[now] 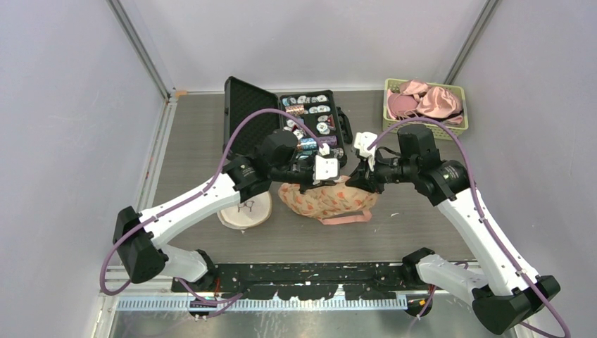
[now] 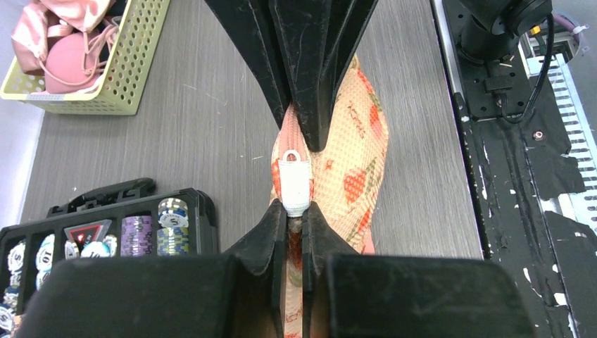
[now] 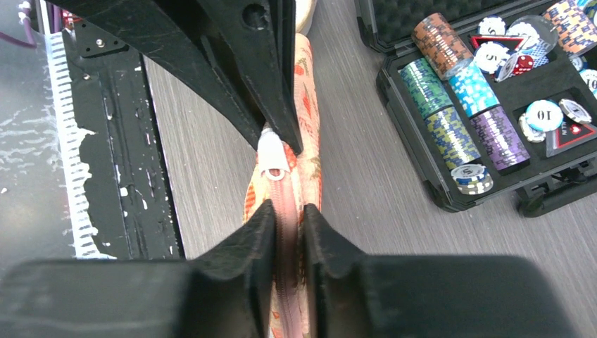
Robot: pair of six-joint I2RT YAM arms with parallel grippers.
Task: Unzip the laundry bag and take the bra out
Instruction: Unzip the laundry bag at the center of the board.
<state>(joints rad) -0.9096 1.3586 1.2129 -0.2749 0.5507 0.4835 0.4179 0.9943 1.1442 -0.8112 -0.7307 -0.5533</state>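
Observation:
The laundry bag [image 1: 325, 201] is a peach mesh pouch with a red fruit print, held up above mid-table. Both grippers meet over its top seam. In the left wrist view my left gripper [image 2: 296, 211] is shut on the bag's [image 2: 359, 141] seam, just below the white zipper cap [image 2: 294, 184]. The right wrist view shows my right gripper [image 3: 287, 211] closed on the pink zipper tape [image 3: 285, 193], a little behind the same white cap [image 3: 272, 158]. From above, the left gripper [image 1: 336, 184] and right gripper [image 1: 354, 183] face each other tip to tip. The bra is hidden.
An open black case of poker chips [image 1: 310, 116] stands just behind the bag. A yellow-green basket [image 1: 422, 132] holding pink garments sits at the back right. A round white pad [image 1: 245, 211] lies left of the bag. The black base plate [image 1: 310, 271] runs along the near edge.

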